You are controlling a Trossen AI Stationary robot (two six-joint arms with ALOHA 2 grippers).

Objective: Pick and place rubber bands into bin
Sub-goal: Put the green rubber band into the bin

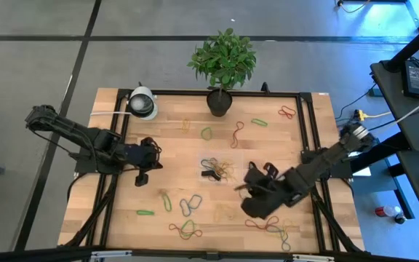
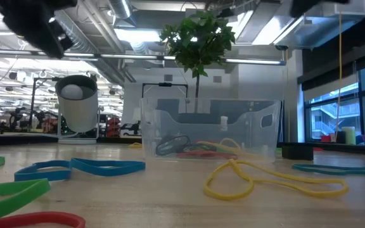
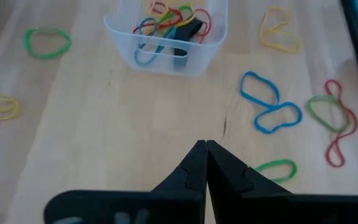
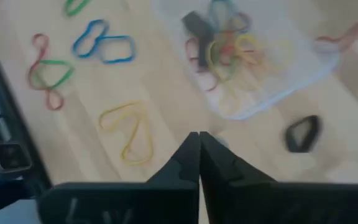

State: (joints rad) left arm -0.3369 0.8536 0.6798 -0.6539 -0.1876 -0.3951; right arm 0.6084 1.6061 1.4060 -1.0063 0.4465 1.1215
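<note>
A clear plastic bin [image 1: 217,169] at mid-table holds a tangle of rubber bands [image 3: 169,22] in red, yellow, blue and black. More bands lie loose on the wooden table [image 1: 166,145] around it, a black one [image 4: 129,130] close by. The right gripper [image 4: 199,138] hovers just beside the bin, fingers pressed together and empty. The left gripper [image 3: 205,147], likewise pinched closed on nothing, waits farther off.
</note>
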